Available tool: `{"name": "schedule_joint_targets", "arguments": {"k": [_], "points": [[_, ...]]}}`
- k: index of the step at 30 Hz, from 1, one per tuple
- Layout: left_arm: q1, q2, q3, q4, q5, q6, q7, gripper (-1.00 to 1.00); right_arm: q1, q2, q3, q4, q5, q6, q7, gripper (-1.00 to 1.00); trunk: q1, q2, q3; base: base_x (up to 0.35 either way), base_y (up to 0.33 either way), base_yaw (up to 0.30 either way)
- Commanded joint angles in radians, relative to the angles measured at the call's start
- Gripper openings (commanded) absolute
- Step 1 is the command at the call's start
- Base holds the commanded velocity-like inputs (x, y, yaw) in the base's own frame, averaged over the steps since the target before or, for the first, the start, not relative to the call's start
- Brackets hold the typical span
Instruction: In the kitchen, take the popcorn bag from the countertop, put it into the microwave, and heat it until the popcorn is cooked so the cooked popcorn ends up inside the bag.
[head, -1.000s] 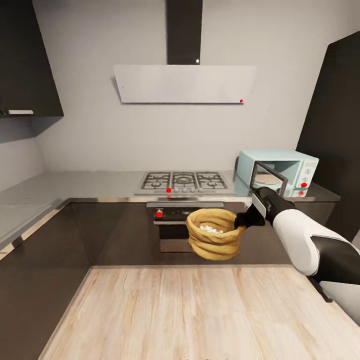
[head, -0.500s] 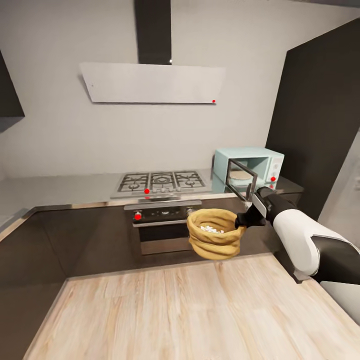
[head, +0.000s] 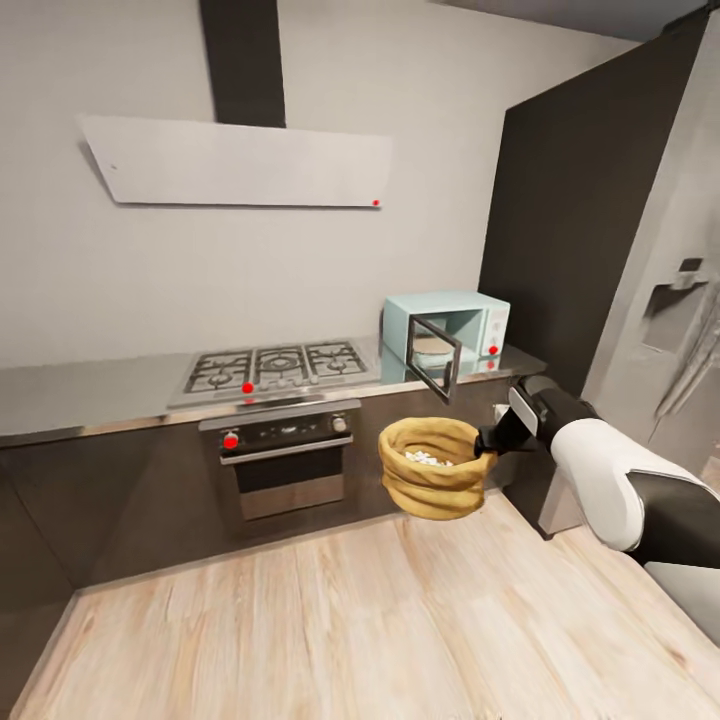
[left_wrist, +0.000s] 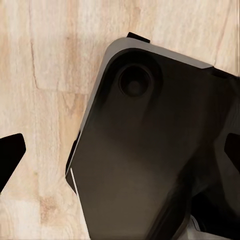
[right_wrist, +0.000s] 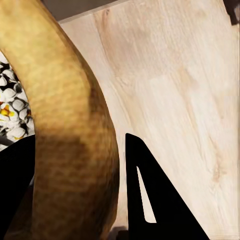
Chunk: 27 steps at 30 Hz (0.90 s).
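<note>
Above the pale wood floor (head: 350, 610), in front of the dark cabinet fronts, the popcorn bag (head: 432, 480) hangs from the right gripper (head: 490, 442), which pinches its thick rim. From the right wrist, the 2 black fingers (right_wrist: 145, 200) sit on either side of the tan rim (right_wrist: 70, 150), with white popcorn (right_wrist: 12, 110) showing inside the sack. On the grey countertop (head: 90, 395) behind, the mint-blue microwave (head: 447, 330) stands with its dark glass door (head: 433, 356) swung open, just right of the gas hob (head: 275, 365). From the left wrist, the left gripper (left_wrist: 120, 155) has its dark fingertips (left_wrist: 10, 155) set wide apart over the robot's dark base (left_wrist: 150, 150) and the floor
</note>
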Motion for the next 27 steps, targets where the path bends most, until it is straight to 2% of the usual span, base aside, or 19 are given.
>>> {"name": "schedule_joint_targets", "arguments": {"k": [1,4,7,9,13,27], "points": [[0.0,0.0,0.0,-0.001,0.004,-0.002,0.0,1.0,0.0,0.0,-0.005,-0.001,0.01,0.003,0.008,-1.0,0.0,-0.001,-0.001,0.0,0.0,-0.287],[0.0,0.006,0.0,-0.003,0.005,0.003,-0.017,1.0,-0.001,-0.001,-0.005,-0.001,0.01,0.003,0.008,-1.0,0.0,-0.001,-0.001,0.0,0.0,-0.287],[0.0,0.02,0.001,0.0,0.011,0.011,-0.137,1.0,-0.001,-0.001,-0.005,-0.001,0.01,0.003,0.008,-1.0,0.0,-0.001,-0.001,0.0,0.0,-0.287],[0.0,0.032,0.001,0.0,0.012,0.015,-0.188,1.0,-0.001,-0.001,-0.005,-0.001,0.01,0.003,0.008,-1.0,0.0,-0.001,-0.001,0.0,0.0,-0.287],[0.0,0.036,0.001,0.001,0.012,0.015,-0.206,1.0,0.0,-0.001,-0.005,-0.001,0.01,0.003,0.008,-1.0,0.0,-0.001,-0.001,0.0,0.0,-0.287],[0.0,0.033,0.001,0.001,0.009,0.011,-0.194,1.0,-0.001,-0.002,-0.005,-0.001,0.01,0.003,0.008,-1.0,0.0,-0.001,-0.001,0.0,0.0,-0.287]]}}
